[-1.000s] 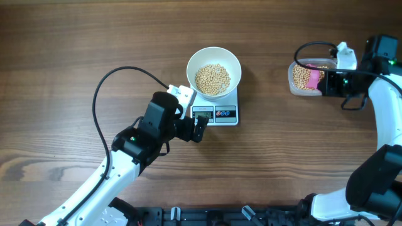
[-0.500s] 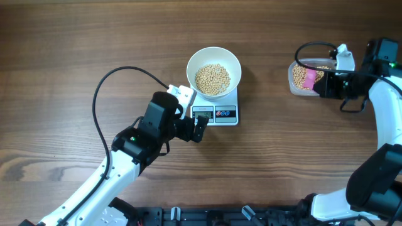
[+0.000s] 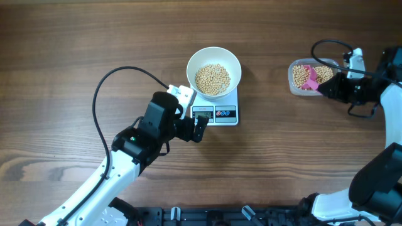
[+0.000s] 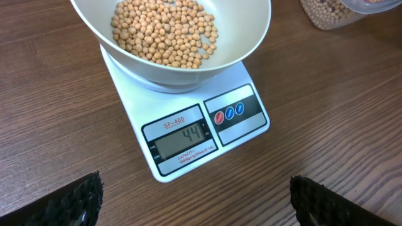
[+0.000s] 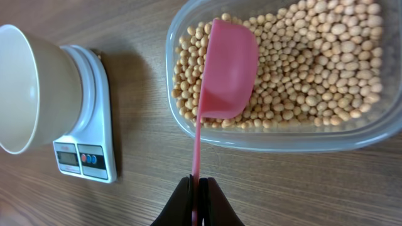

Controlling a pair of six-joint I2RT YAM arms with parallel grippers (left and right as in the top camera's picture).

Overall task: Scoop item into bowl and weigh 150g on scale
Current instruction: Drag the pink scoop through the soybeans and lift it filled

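left claw [image 3: 199, 129]: spread wide and holding nothing; its two dark fingers [image 4: 75, 202] show at the lower corners of the left wrist view, above the wooden worktop [image 3: 63, 50].
scale [image 4: 248, 85]: straight ahead of the left claw, near it but not touched, with its front edge turned toward the claw.
display [image 4: 186, 136]: on the edge of the scale nearest the left claw; it reads 44.
button panel [image 4: 230, 114]: just beside the display, toward the left claw's right finger.
bowl [image 4: 248, 44]: white and upright, sitting on the scale, beyond the display as seen from the left claw.
beans [image 4: 164, 31] in the bowl: a shallow heap over the bottom, with the walls bare above it.
right claw [image 5: 200, 188]: pressed together on the thin handle of the pink scoop [image 5: 227, 69].
scoop: reaches straight out from the right claw; its head is inside the tub [image 5: 282, 143], over the beans, at the end nearer the scale. Whether it carries any beans cannot be told.
tub: clear plastic, on the worktop just ahead of the right claw.
beans in the tub: a layer that covers the floor, beyond and to the right of the scoop head.
scale and bowl from the right claw: off to its left in the wrist view, well apart from the tub.
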